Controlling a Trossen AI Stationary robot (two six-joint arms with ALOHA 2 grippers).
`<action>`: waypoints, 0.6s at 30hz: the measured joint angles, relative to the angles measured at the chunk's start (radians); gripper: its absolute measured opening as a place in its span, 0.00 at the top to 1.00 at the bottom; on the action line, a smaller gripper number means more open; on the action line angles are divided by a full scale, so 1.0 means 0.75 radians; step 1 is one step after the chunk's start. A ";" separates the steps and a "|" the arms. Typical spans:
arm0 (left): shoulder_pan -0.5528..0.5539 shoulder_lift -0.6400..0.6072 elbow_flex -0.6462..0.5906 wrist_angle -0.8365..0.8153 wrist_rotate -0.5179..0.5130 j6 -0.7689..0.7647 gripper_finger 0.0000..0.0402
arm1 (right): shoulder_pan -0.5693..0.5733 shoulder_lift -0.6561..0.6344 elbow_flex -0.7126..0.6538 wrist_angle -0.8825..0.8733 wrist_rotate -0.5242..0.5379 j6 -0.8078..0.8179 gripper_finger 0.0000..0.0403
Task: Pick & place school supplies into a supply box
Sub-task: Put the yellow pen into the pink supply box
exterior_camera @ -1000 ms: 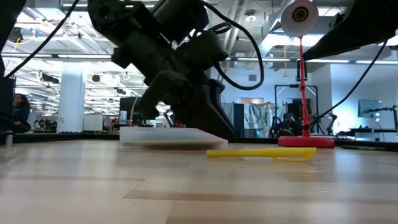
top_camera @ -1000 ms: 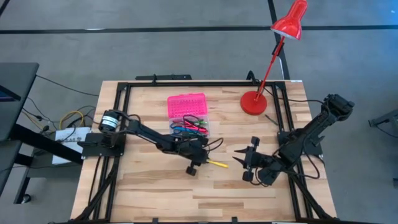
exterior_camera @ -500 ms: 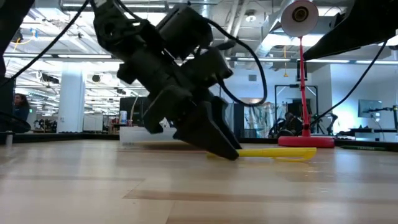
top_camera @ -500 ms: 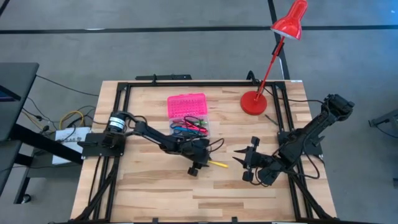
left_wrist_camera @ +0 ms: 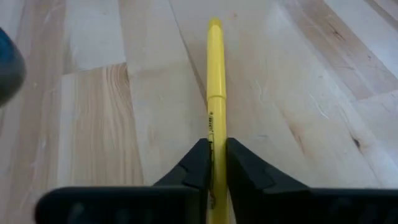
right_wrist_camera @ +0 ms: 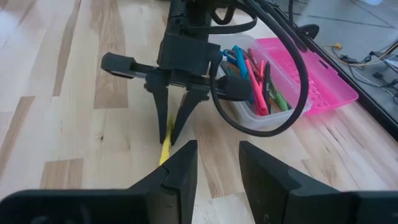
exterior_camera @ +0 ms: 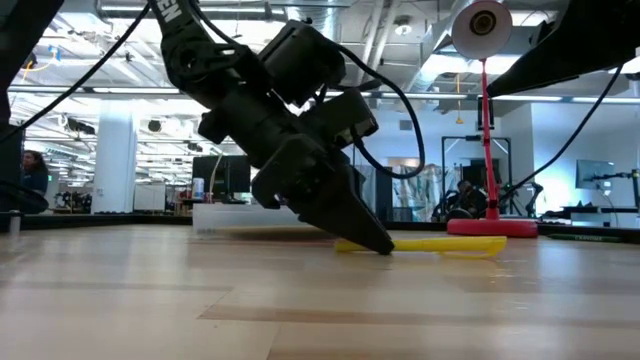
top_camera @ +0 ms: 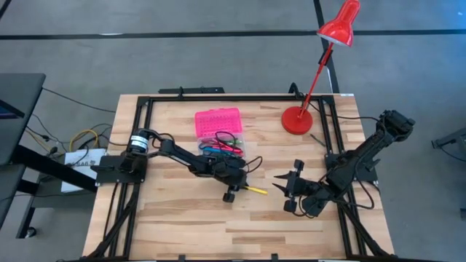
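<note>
A yellow pen (top_camera: 256, 191) lies flat on the wood in the middle of the table; it also shows in the low view (exterior_camera: 445, 243). My left gripper (left_wrist_camera: 215, 163) slants down onto the pen's left end and is shut on it. The supply box stands just beyond it, with its pink lid (top_camera: 217, 121) swung open toward the far edge. Its clear base (top_camera: 224, 149) holds several coloured pens. My right gripper (top_camera: 280, 182) waits open to the right of the pen and touches nothing. My left gripper pinches the yellow pen near its left end (left_wrist_camera: 215, 134) between its two fingers (left_wrist_camera: 199, 165). The fingers slant down from above and from the table's left, so they point along the pen, one on each side. The pen lies level on the table.
A red desk lamp stands with its base (top_camera: 296, 120) near the far right of the table, and its head reaches out beyond the far edge. A black frame (top_camera: 218, 97) runs round the table. Bare wood lies toward the near edge.
My left gripper has come down from above the table and moved slightly toward the right, bringing its fingertips onto the left end of the yellow pen. The pen has stayed where it lay.
</note>
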 joint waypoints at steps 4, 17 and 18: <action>-0.002 0.000 0.000 -0.001 -0.036 -0.012 0.95 | 0.000 0.000 0.000 0.000 0.000 0.000 0.72; -0.022 -0.001 -0.004 0.035 -0.083 -0.032 0.95 | 0.000 0.000 0.000 -0.001 0.000 0.000 0.72; -0.025 -0.001 -0.004 0.043 -0.091 -0.032 0.95 | 0.000 0.000 0.000 -0.002 0.000 0.000 0.72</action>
